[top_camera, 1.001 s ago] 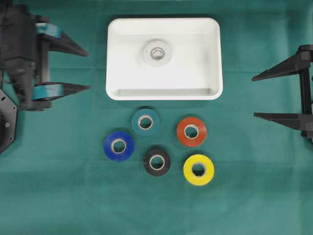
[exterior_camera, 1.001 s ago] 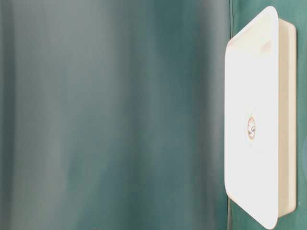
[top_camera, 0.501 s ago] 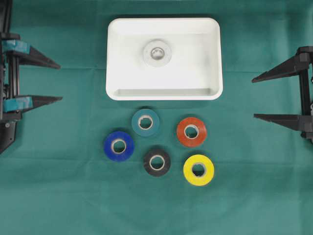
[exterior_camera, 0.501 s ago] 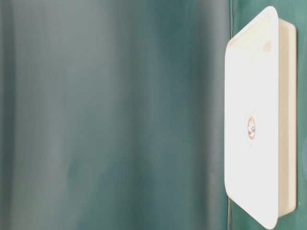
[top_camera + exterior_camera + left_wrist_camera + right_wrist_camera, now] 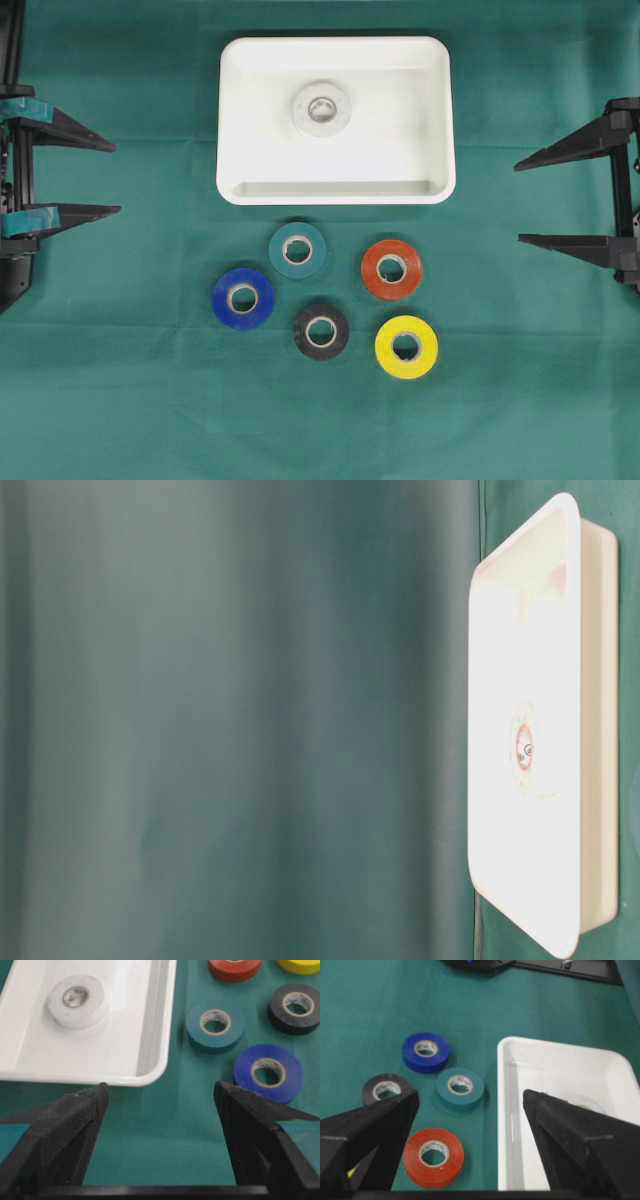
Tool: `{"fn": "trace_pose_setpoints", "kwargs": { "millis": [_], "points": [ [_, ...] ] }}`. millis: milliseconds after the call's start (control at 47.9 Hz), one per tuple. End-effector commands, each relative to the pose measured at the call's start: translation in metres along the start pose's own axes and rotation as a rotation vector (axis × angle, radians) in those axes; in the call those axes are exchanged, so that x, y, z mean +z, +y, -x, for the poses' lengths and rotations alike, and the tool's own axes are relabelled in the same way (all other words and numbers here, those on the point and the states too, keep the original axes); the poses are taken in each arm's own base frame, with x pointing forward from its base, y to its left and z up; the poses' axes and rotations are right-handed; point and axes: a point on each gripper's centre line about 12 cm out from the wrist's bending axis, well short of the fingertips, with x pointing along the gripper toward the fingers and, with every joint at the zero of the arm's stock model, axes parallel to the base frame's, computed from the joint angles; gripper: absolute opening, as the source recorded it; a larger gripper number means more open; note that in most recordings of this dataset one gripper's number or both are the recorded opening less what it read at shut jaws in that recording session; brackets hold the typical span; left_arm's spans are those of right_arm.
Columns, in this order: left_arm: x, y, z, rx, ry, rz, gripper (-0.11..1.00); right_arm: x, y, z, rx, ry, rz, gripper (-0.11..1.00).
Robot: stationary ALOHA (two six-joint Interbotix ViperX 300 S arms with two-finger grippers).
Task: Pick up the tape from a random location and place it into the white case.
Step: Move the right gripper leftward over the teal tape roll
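Note:
The white case [image 5: 240, 110] lies at the top middle of the green cloth, and a white tape roll [image 5: 321, 108] rests flat inside it. Below the case lie loose tape rolls: teal [image 5: 297, 250], red [image 5: 391, 269], blue [image 5: 243, 298], black [image 5: 321, 331] and yellow [image 5: 406, 347]. My left gripper [image 5: 115, 178] is open at the far left edge with nothing between its fingers. At the far right edge my right gripper [image 5: 520, 198] stands open and empty too. In the left wrist view the case [image 5: 150, 1035], the white roll [image 5: 77, 1001] and the blue roll [image 5: 268, 1072] show.
Green cloth [image 5: 150, 400] covers the table. The table-level view shows only the case [image 5: 590, 730] sideways against a green backdrop. Dark hardware [image 5: 475, 964] lies at the cloth's far edge in the right wrist view.
My left gripper has drawn back to the left, away from the case, staying open. The right arm and all the rolls have not moved.

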Motion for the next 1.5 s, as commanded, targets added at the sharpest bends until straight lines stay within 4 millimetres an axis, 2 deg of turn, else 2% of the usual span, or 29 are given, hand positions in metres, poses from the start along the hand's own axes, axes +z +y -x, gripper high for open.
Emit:
{"fn": "trace_pose_setpoints", "kwargs": {
  "millis": [0, 417, 647, 960, 1481],
  "points": [
    [0.005, 0.001, 0.000, 0.001, -0.014, 0.003, 0.82, 0.003, 0.000, -0.001, -0.001, -0.008, -0.003, 0.91],
    [0.004, 0.000, -0.001, 0.000, -0.009, 0.004, 0.82, 0.007, 0.000, -0.003, -0.001, -0.037, -0.005, 0.91],
    [0.005, 0.000, -0.001, 0.001, -0.017, 0.006, 0.82, 0.008, 0.000, -0.014, 0.000, -0.035, -0.005, 0.91],
    [0.006, 0.001, -0.001, 0.003, -0.026, 0.004, 0.82, 0.016, 0.000, -0.042, 0.002, -0.028, -0.005, 0.91],
    [0.006, 0.001, -0.002, 0.002, -0.023, 0.004, 0.82, 0.029, 0.004, -0.107, 0.014, 0.021, 0.002, 0.91]
  ]
}}
